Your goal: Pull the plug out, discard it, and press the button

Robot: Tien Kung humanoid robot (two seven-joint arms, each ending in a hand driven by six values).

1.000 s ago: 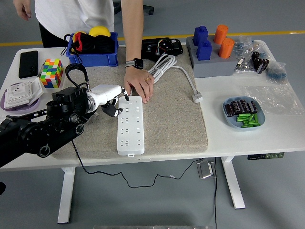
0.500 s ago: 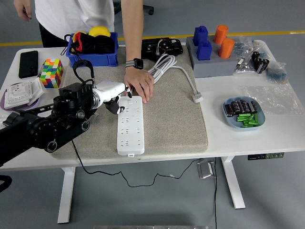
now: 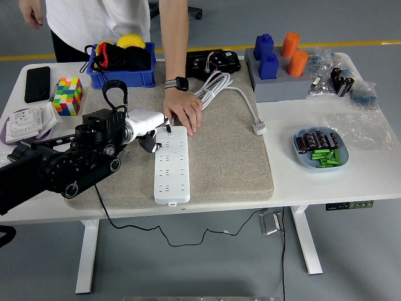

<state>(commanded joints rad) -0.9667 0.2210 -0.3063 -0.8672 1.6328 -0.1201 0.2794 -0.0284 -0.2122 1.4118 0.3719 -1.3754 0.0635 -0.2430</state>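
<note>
The left hand (image 3: pixel 150 125), fingers curled with one extended, touches the far-left corner of the power strip (image 3: pixel 171 164). A person's hand (image 3: pixel 183 113) presses the strip's far end. The mat (image 3: pixel 232 157) lies bare to the strip's right.

The power strip (image 3: pixel 171 164) lies on the mat (image 3: pixel 232 150), the plug (image 3: pixel 259 129) to its right, the bin (image 3: pixel 120 74) behind.

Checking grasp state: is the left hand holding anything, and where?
Nothing is visibly grasped. The left hand is at the far end of the power strip, fingertips at its top-left corner. A person's hand presses that same end down.
</note>
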